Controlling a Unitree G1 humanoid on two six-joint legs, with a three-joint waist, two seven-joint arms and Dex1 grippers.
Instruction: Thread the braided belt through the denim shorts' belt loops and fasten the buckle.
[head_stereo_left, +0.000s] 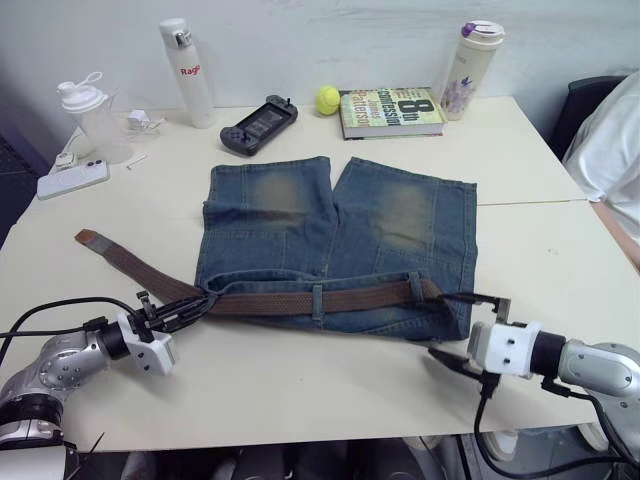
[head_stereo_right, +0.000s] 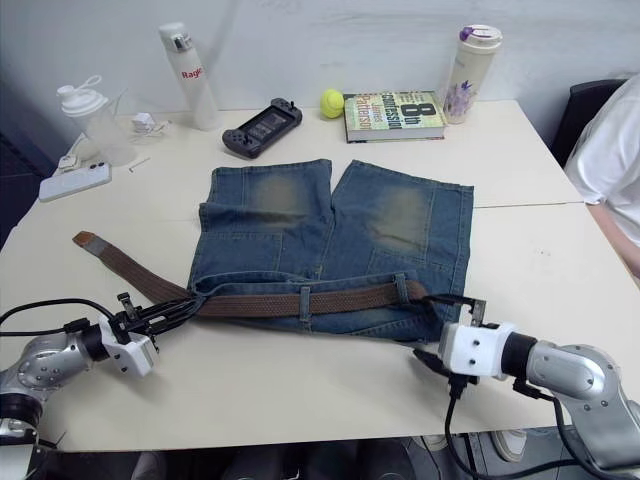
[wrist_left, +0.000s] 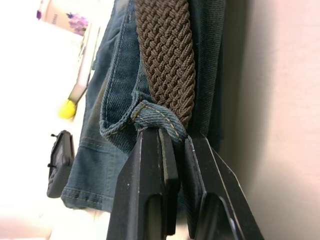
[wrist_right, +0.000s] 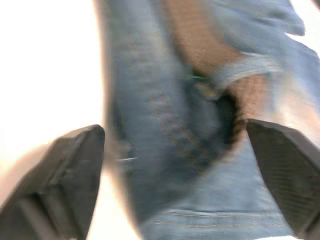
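Head views. Cream tabletop (head_stereo_left: 300, 400), two slabs meeting at a seam on the right, set against a pale wall. Along the far edge: white bottle (head_stereo_left: 187, 72), clear shaker bottle (head_stereo_left: 92, 118), white power strip (head_stereo_left: 72, 179), black handheld game controller (head_stereo_left: 259, 125), yellow tennis ball (head_stereo_left: 328, 99), green book (head_stereo_left: 390, 111), floral tumbler (head_stereo_left: 471, 70). A person's white sleeve (head_stereo_left: 612, 140) at the right edge.

Denim shorts (head_stereo_left: 340, 240): blue, faded yellowish patch on each leg, stitched seams, lying flat mid-tabletop with the waistband toward the robot. Braided belt (head_stereo_left: 300, 300): dark-brown woven strap lying along the waistband, passing under two visible belt loops (head_stereo_left: 316, 301); its free tail (head_stereo_left: 110, 255) runs out diagonally to the left over bare tabletop, ending in a reddish tip. Buckle not made out.

Left tool (head_stereo_left: 195, 308): black fingers together, clamped on the left end of the waistband where the belt leaves the shorts. Right tool (head_stereo_right: 440, 328): fingers apart, one above and one below the right waistband corner, just beside the belt's end.

Left wrist view. Two black fingers (wrist_left: 150, 190) pinch a folded denim edge with tan stitching; the belt's tight herringbone weave (wrist_left: 165, 55) lies directly beyond them, touching the fold.

Right wrist view. Two textured black pads (wrist_right: 75, 175) stand well apart; between them blurred denim and a brown stretch of belt.
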